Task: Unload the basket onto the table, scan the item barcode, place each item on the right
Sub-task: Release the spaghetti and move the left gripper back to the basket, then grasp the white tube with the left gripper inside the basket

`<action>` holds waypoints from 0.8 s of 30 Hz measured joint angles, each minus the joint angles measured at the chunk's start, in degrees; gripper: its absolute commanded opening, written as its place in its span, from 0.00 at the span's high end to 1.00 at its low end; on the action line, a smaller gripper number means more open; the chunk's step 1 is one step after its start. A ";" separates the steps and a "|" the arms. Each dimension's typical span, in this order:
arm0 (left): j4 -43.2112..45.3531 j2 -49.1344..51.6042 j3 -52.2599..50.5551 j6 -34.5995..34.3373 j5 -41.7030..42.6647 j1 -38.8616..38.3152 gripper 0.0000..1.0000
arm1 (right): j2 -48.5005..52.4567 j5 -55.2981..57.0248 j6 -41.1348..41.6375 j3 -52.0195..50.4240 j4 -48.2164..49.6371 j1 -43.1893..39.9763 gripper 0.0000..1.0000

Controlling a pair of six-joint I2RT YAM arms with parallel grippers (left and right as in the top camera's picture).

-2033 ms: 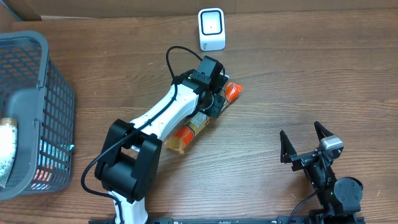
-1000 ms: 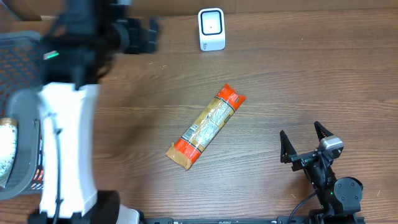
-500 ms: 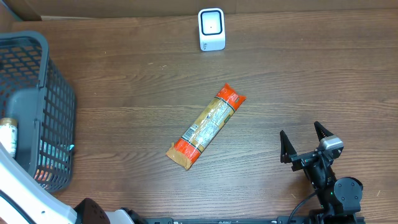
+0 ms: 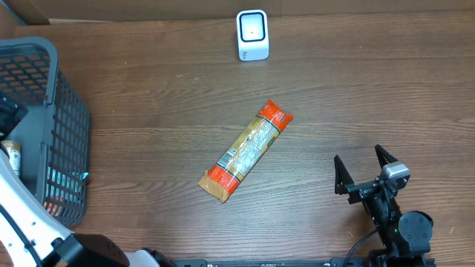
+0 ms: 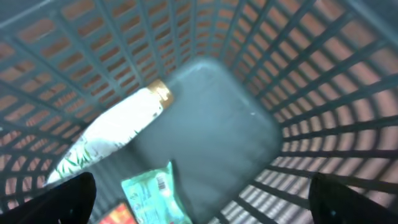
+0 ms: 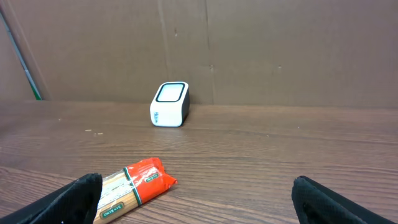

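A long pasta packet with orange-red ends lies slantwise on the wooden table, free of both grippers; its far end shows in the right wrist view. The white barcode scanner stands at the table's far edge. My left gripper is open over the grey basket, above a teal packet that shows a barcode and a white bottle with a gold cap. My right gripper stands open and holds nothing at the front right, pointing toward the scanner.
The basket's lattice walls are below the left gripper. A red packet lies beside the teal one. My left arm rises along the table's left edge. A cardboard wall stands behind the scanner.
My left arm has let go of the pasta packet on the table and swung left to hang over the basket. The right arm has not moved.
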 measured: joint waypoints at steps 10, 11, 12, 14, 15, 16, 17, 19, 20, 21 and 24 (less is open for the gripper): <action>8.92 2.40 -6.43 15.69 -0.24 2.84 0.00 | 0.00 0.00 0.00 0.00 0.00 0.00 0.00; 9.94 3.19 -6.43 17.16 -0.31 3.06 0.00 | 0.00 -0.02 0.00 0.00 0.02 0.00 0.00; 10.82 3.96 -6.43 18.47 -0.35 3.32 0.00 | 0.00 -0.02 -0.02 0.00 0.02 0.00 0.00; 11.82 5.68 -6.43 21.57 -0.39 3.76 0.00 | 0.00 -0.02 -0.02 0.00 0.02 0.00 0.00; 11.82 6.60 -6.43 23.52 -0.50 4.00 0.00 | 0.00 -0.02 -0.02 0.00 0.00 0.00 0.00; 11.85 7.45 -6.45 25.09 -0.52 4.15 0.00 | 0.00 0.00 0.00 0.00 0.02 0.00 0.00; 12.02 8.35 -6.49 26.56 -0.52 4.46 0.00 | 0.00 -0.02 0.00 0.00 0.02 0.00 0.00; 12.33 10.08 -6.69 29.16 -0.52 5.01 0.00 | 0.00 -0.02 -0.02 0.00 0.02 0.00 0.00; 12.55 10.93 -6.75 30.38 -0.52 5.49 0.00 | 0.00 0.00 0.00 0.00 0.00 0.00 0.00; 12.83 11.65 -6.75 31.06 -0.50 5.92 0.00 | 0.00 0.00 0.00 0.00 0.04 0.00 0.00; 13.07 13.49 -6.75 32.72 -0.52 7.63 0.02 | 0.00 0.00 -0.02 0.00 0.00 0.00 0.00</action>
